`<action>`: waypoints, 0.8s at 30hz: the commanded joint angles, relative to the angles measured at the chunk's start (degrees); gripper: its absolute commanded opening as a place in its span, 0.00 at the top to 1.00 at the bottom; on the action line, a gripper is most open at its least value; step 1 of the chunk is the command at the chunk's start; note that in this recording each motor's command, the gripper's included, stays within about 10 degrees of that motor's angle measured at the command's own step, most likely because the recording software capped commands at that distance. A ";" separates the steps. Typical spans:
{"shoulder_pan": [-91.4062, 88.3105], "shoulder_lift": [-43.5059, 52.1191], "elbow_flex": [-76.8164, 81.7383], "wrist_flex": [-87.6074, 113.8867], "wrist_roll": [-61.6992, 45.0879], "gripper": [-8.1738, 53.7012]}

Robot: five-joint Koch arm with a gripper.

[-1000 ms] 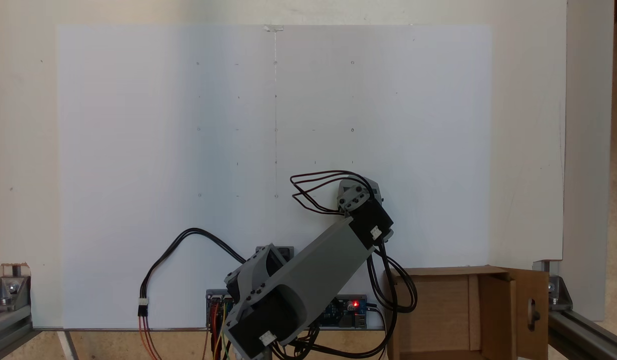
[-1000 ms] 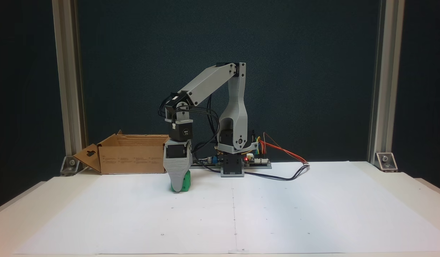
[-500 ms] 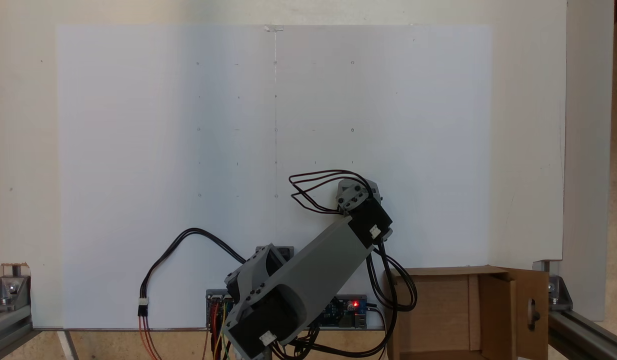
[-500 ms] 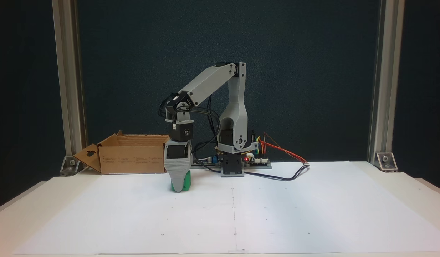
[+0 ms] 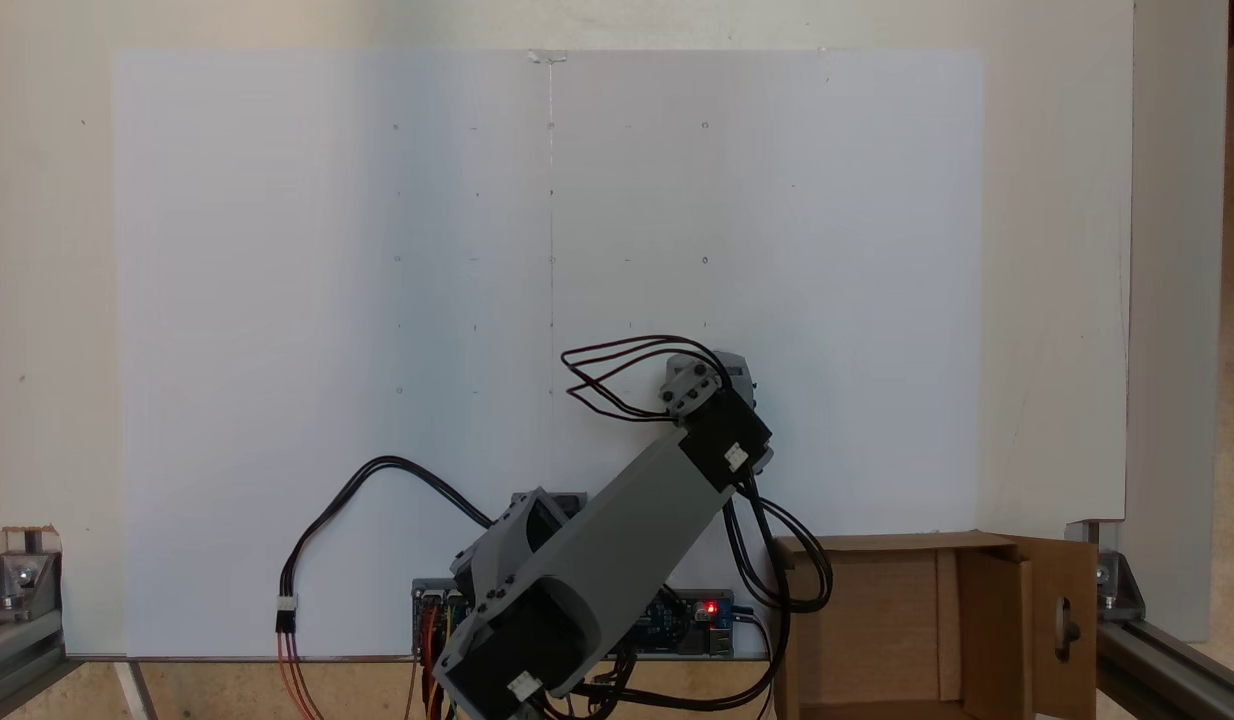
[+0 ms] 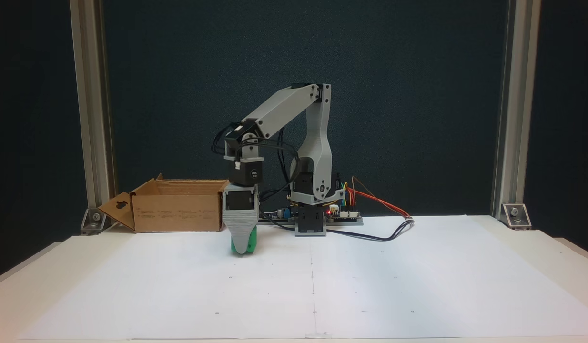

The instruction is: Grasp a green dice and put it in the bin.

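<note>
**Item: green dice point(image 6: 248, 243).** Small bright green cube, low at the tip of the end effector point(image 6: 242, 247), at or just above the white paper sheet point(image 6: 370, 276) on the desk point(image 6: 17, 286). Whether it has left the paper cannot be told. Only its right and lower parts show past the grey finger point(image 6: 240, 228).

**Item: end effector.** Points straight down, narrowed about the dice; the near jaw hides the far one, so a closed grip is a judgement, not a thing seen. From above, the wrist point(image 5: 712, 385) covers both dice and tips.

**Item: bin point(image 6: 175, 209).** Brown cardboard box, open at the top, slotted flap point(image 6: 117, 209) folded outward. From the front it stands at 9 to 10 o'clock of the dice, near but apart. From above point(image 5: 877, 620) it lies at 4 to 5 o'clock of the wrist.

**Item: cables point(image 5: 777, 570).** Black loops hang from the forearm, over the bin's near corner.

**Hazards, as judged:**
- Rounded corners and a narrow contact: the dice may twist or slip out during the lift.
- A low carry could knock the dice against the bin wall.
- Cable loops may snag the bin's edge as the arm swings.
- An early release drops the dice outside.
</note>
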 commanded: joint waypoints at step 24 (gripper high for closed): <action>-5.19 8.09 -46.58 36.91 26.81 0.67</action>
